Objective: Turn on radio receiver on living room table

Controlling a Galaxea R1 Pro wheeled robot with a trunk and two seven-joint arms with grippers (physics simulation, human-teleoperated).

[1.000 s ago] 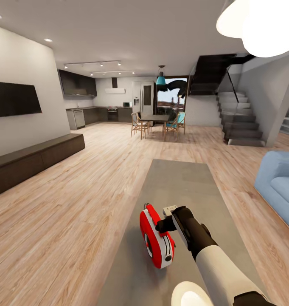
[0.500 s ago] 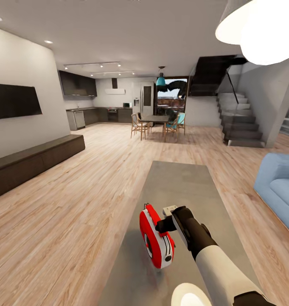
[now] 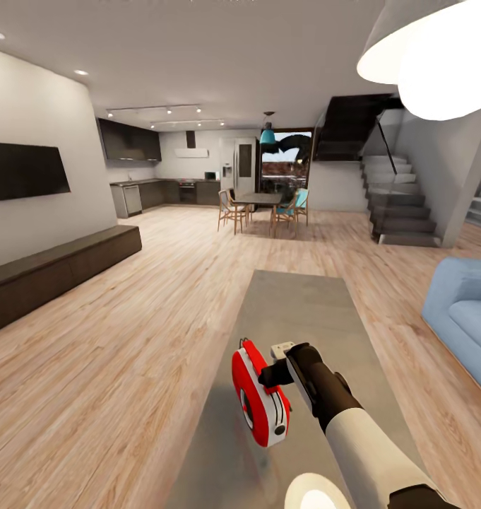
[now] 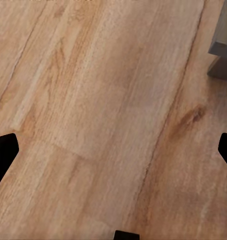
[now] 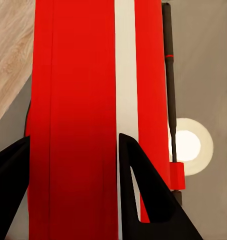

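Observation:
The red radio receiver (image 3: 260, 399) is held on edge above the long grey table (image 3: 297, 304), near its front end. My right gripper (image 3: 270, 373) reaches in from the right and grips the radio by its upper part. In the right wrist view the radio (image 5: 78, 100) is very close, red with a white band and a thin antenna. There my right gripper (image 5: 73, 139) has its dark fingers (image 5: 143, 190) partly apart, with the red body showing between them. My left gripper (image 4: 116, 145) is open over the wood plank floor, close to a corner of the table (image 4: 223, 50).
A blue sofa (image 3: 462, 311) stands right of the table. A dark low bench (image 3: 56, 265) and a wall TV (image 3: 21, 170) line the left wall. The dome lamp (image 3: 438, 49) hangs at upper right. Dining table (image 3: 258, 201), kitchen and stairs (image 3: 399, 205) lie far ahead.
The head view has shifted slightly, so the lamp sits a little differently in the picture. My right arm and the radio have kept their places.

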